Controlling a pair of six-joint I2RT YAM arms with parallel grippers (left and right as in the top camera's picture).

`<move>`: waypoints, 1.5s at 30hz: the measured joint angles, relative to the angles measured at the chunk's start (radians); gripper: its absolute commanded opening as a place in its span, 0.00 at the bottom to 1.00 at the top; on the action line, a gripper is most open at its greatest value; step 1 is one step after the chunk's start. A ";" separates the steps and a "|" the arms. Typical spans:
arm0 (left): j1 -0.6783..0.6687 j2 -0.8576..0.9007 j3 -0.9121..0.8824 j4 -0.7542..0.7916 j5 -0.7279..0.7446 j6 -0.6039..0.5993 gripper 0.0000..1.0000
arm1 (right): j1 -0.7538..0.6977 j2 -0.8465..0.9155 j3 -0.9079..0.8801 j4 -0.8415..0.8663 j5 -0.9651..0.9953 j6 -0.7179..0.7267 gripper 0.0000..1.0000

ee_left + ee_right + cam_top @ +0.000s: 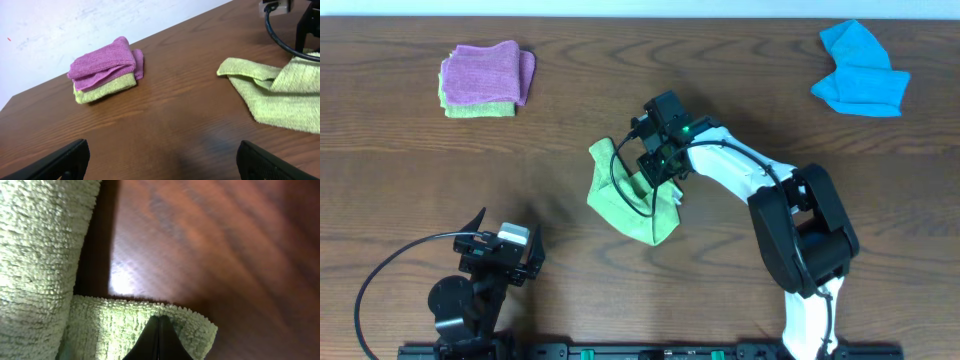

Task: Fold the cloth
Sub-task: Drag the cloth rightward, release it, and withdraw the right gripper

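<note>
From overhead, the lime-green cloth [625, 195] lies crumpled and partly doubled over near the middle of the desk [400, 170]. The right fingers [655, 168] are down on its upper right part, with a black cable [620, 185] looping across the fabric. The left fingers [505, 243] sit apart from it, close to the front edge toward the left corner. A folded purple cloth [485, 72] rests on a folded green towel [478, 108] near the far left corner, and a bright blue cloth [860, 70] lies bunched near the far right corner.

In the left wrist view, the left fingers [55, 162] are spread wide with only bare desk [165, 120] between them. The purple cloth [105, 62] is stacked on the green towel [107, 87] ahead, and the lime-green cloth [280, 97] spreads at the right, below the cable [277, 40].

In the right wrist view, the right fingers [157, 340] are pressed together, pinching an edge of the lime-green cloth [115, 327]. Another fold of it rises at the left. Brown desk [225, 245] fills the rest.
</note>
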State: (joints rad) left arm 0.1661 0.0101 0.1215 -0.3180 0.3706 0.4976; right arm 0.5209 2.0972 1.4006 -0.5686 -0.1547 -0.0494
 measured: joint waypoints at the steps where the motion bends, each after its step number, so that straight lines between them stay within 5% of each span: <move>1: 0.000 0.000 0.000 0.000 0.000 0.000 0.95 | -0.001 0.000 0.000 0.005 0.019 0.005 0.02; 25: 0.000 0.000 0.000 0.000 0.000 0.000 0.95 | -0.282 0.013 0.011 0.061 0.301 0.235 0.02; 45: 0.000 0.000 0.000 0.000 0.000 0.000 0.95 | -0.278 0.055 0.416 -0.435 0.105 0.241 0.01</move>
State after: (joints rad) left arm 0.1661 0.0101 0.1215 -0.3180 0.3706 0.4976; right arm 0.2428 2.1521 1.8164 -1.0035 -0.0502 0.1917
